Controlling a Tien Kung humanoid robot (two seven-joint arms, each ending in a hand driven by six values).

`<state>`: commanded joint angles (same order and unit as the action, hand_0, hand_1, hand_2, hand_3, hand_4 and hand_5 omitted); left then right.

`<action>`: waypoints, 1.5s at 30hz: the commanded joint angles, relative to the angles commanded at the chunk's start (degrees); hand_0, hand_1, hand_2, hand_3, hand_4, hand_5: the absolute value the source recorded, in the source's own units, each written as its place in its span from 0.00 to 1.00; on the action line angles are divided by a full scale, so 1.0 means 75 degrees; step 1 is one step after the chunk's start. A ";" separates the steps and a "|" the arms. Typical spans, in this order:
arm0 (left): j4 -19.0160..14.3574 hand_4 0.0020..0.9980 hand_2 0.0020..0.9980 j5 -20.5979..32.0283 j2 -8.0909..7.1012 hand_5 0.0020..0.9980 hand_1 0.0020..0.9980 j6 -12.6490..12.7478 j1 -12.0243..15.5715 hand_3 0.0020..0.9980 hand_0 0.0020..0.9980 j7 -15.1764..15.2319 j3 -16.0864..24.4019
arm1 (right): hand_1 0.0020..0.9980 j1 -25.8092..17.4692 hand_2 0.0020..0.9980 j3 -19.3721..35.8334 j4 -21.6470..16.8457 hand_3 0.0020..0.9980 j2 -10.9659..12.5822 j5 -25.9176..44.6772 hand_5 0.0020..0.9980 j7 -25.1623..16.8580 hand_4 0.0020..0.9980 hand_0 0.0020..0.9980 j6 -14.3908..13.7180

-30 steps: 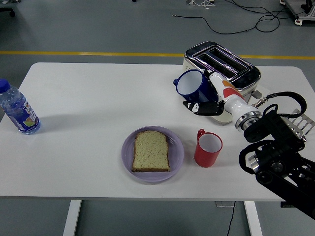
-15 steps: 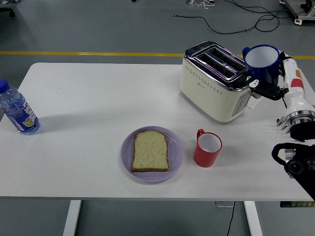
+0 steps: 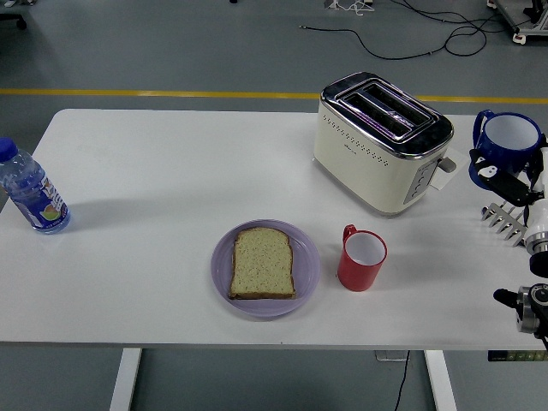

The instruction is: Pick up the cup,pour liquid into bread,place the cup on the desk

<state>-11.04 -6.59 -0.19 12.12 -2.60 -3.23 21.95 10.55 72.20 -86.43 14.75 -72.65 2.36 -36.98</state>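
Since a second ago the blue cup (image 3: 506, 143) has swung from in front of the toaster (image 3: 382, 141) out past its right side, and now is held near the worktop's (image 3: 154, 171) right edge, upright with its mouth facing up; the right robot hand (image 3: 505, 178) has its dark fingers (image 3: 495, 175) wrapped on the cup's lower body, its white forearm trailing off the right border; the left arm is out of view. By my reading the placing step is in hand, with the pour over the bread (image 3: 264, 263) on the purple plate (image 3: 265, 268) seemingly done; whether the cup's base touches the worktop I cannot tell. Next calls for settling it flat, clear of the metal rack (image 3: 505, 221) just beside it, then loosening the fingers; the red mug (image 3: 362, 258) stands apart.
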 joint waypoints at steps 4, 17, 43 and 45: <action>0.0000 0.24 0.67 0.0010 -0.0001 0.85 0.66 -0.0003 0.0018 0.52 0.65 -0.0001 -0.0042 | 0.41 -0.0190 0.56 -0.0012 0.0392 0.57 -0.0151 0.0558 0.00 -0.0886 0.53 0.41 0.0000; -0.0007 0.24 0.67 -0.0023 -0.0007 0.85 0.66 -0.0002 -0.0017 0.52 0.64 -0.0001 -0.0014 | 0.42 -0.0576 0.57 -0.0600 0.2095 0.60 -0.0527 0.1185 0.01 -0.3077 0.53 0.43 0.0187; -0.0012 0.24 0.68 -0.0038 -0.0001 0.85 0.66 -0.0008 -0.0149 0.52 0.64 -0.0011 0.0057 | 0.43 -0.0480 0.58 -0.1707 0.3397 0.66 -0.0648 0.2000 0.02 -0.4653 0.56 0.44 0.0388; -0.0012 0.24 0.68 -0.0034 0.0001 0.86 0.66 -0.0009 -0.0147 0.52 0.64 -0.0011 0.0059 | 0.43 -0.0463 0.58 -0.1768 0.3480 0.66 -0.0651 0.2069 0.02 -0.4721 0.58 0.45 0.0400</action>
<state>-11.13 -6.84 -0.18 12.06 -3.70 -3.31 22.40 7.08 58.94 -60.33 9.86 -57.14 -33.04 -33.98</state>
